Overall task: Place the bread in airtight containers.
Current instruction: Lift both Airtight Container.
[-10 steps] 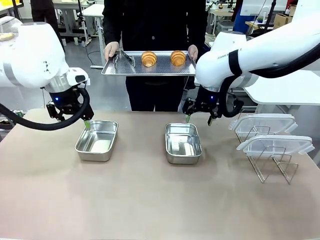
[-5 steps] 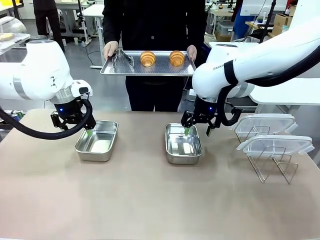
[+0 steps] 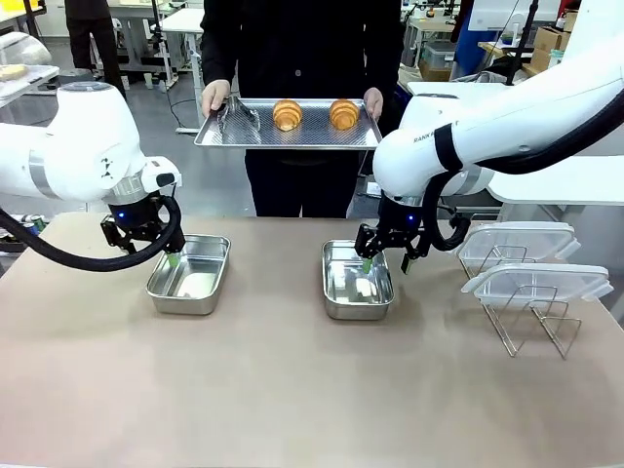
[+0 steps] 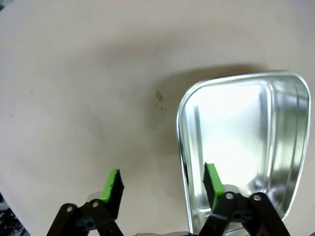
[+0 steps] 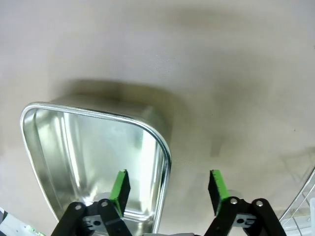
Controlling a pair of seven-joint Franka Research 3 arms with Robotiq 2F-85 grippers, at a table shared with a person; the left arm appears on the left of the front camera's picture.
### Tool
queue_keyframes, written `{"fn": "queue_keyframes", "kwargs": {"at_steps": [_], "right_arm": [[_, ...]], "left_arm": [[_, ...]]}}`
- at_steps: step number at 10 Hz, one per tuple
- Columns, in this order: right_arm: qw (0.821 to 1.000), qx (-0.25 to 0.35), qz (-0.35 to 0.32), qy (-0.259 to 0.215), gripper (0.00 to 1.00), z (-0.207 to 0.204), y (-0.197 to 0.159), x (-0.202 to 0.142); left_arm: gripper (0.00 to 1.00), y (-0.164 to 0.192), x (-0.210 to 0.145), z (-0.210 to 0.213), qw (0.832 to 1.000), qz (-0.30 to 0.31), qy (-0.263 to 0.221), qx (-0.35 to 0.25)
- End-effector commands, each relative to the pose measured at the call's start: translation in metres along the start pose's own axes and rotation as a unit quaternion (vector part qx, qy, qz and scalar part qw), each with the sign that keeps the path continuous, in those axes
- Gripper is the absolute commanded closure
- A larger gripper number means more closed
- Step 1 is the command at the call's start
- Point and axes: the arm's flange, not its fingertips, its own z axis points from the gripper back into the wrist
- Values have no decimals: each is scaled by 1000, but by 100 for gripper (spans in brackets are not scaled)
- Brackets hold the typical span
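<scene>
- The left end effector [image 3: 172, 255] is released. Its green pads [image 4: 212, 182] stand spread across the rim of the left steel pan [image 3: 198, 284], one inside and one over the tabletop [image 3: 292, 390].
- The right end effector [image 3: 367, 263] is released too, and straddles the far right rim of the right steel pan [image 3: 343, 289] in the same way.
- The two pans sit well apart on the tabletop.
- The two croissants [image 3: 287, 114] lie side by side on a steel serving tray [image 3: 314, 134] — a person at the far side holds it by both ends, above the tabletop.
- At the right, two clear lids [image 3: 515, 242] rest on a wire rack [image 3: 531, 327].
</scene>
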Motion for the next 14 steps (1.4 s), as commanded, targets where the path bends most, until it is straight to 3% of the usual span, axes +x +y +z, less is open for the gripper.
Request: {"fn": "queue_keyframes", "kwargs": {"at_steps": [1, 2, 3, 11, 12, 14], "right_arm": [[1000, -20, -4, 5, 100, 0, 2, -2], [1000, -21, -6, 6, 65, 0, 2, -2], [1000, -24, -6, 5, 100, 0, 3, -2], [999, -23, -25, -21, 100, 7, -1, 2], [999, -6, -40, -6, 100, 17, -7, 5], [999, 12, -41, -23, 100, 56, -15, 6]], "left_arm": [[100, -2, -5, -7, 999, 19, -15, 23], [61, -3, -5, -9, 999, 22, -12, 28], [100, -3, -4, -11, 999, 22, -12, 25], [100, -2, -1, 3, 1000, 25, -3, -11], [100, -3, 1, 11, 999, 25, 2, -21], [100, -10, 7, 42, 998, 49, 3, -34]]}}
